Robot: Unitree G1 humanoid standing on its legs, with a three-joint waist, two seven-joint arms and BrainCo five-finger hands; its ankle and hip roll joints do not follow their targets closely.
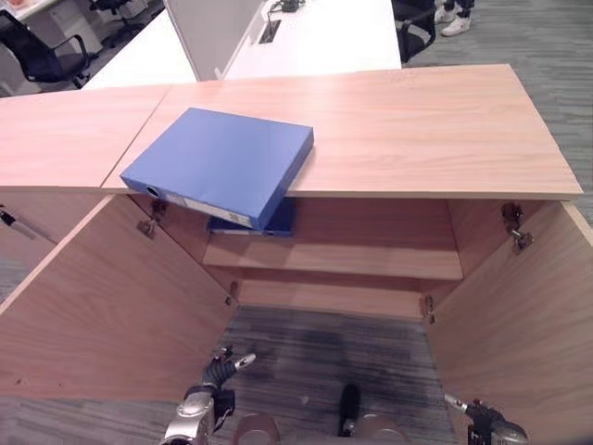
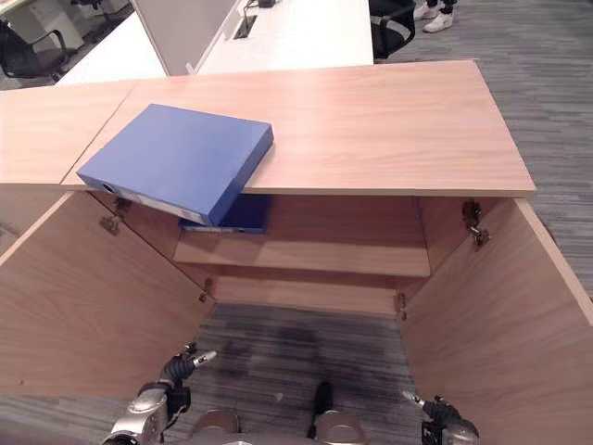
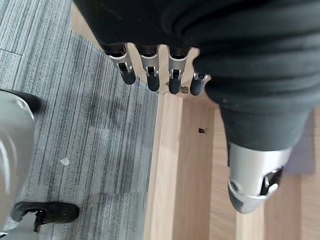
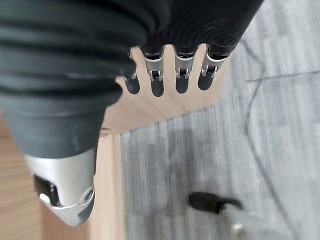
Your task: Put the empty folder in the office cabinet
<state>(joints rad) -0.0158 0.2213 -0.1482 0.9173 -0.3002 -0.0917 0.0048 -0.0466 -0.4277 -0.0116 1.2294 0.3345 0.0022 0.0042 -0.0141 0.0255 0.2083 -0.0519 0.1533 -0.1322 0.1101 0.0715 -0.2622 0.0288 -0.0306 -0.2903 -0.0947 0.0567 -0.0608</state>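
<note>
Nearest the camera, the left hand (image 1: 208,385) is seen low at the bottom left of the head views, beside the open left cabinet door (image 1: 111,315); its fingers (image 3: 150,75) are relaxed and nearly straight in the left wrist view, nothing held. The right hand (image 2: 443,419) sits low at bottom right, by the open right cabinet door (image 2: 500,315); in the right wrist view its fingers (image 4: 157,82) hang straight, w/ nothing in them. Grey carpet (image 1: 324,362) lies between the two hands. Further off, the cabinet interior is open, w/ a wooden shelf (image 1: 352,260) across it. A second blue folder (image 1: 278,221) is seen on that shelf's left end, mostly hidden. Above and beyond, the blue folder (image 1: 222,162) lies flat on the table top (image 1: 417,130), left of centre, its spine end w/ the finger hole overhanging the front edge; the long axis runs diagonally, far-left to near-right. The folder is well up and ahead of both hands, and judged nearer the left hand, so a left-side reach upward looks the likely start. The head views give folder, shelf and both doors together; the wrist views add the finger state but show carpet and door wood, with only part of a blue folder at the left one's right edge. Farthest, white desks (image 1: 315,37) and office chairs (image 1: 42,51) are seen, plus a person's shoes (image 1: 454,23).
</note>
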